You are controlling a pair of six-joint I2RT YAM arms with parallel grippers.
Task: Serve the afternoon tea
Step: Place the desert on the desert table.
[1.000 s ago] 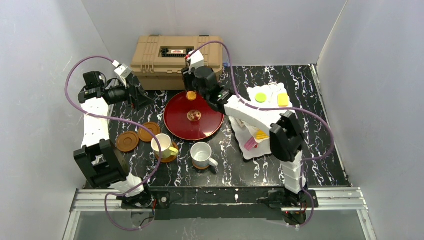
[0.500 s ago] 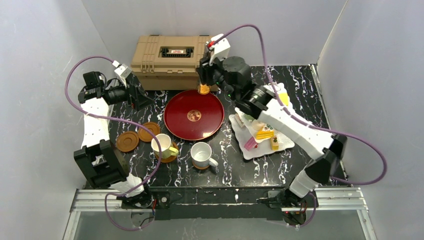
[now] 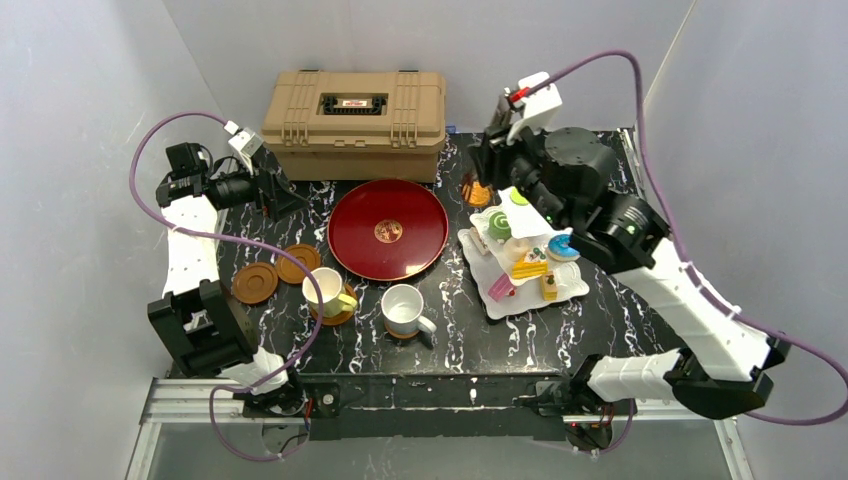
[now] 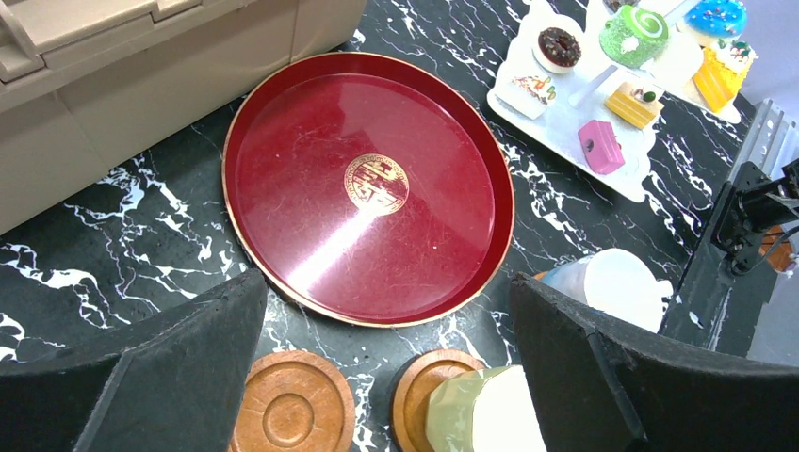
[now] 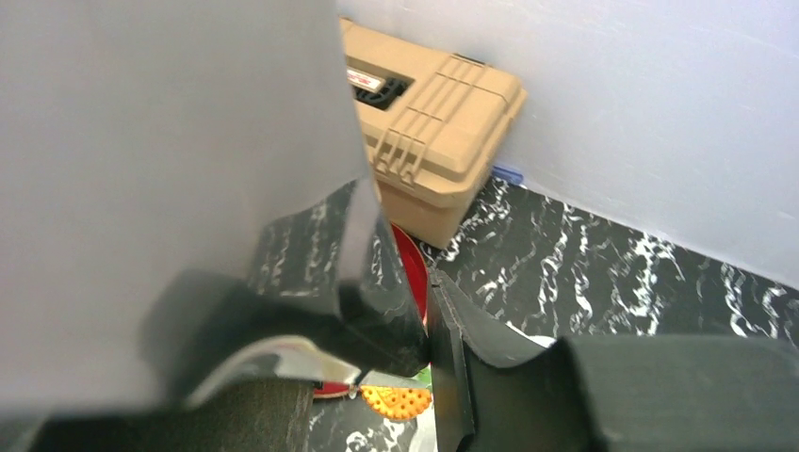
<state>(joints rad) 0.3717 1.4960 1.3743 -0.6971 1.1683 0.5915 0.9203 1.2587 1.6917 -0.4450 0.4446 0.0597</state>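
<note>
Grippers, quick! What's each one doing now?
Left gripper: jaws open, holding nothing.
Right gripper: jaws closed on metal tongs holding an orange toy biscuit.

light bright, even, from overhead | shadows soft | pale glare streak across the red tray (image 4: 330, 254) | right wrist view: near fingers (image 5: 490, 377) out of focus

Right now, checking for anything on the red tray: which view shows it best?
Left wrist: the red tray sits mid-frame, whole and close. Top external shows it whole but small; right wrist only a red sliver.
</note>
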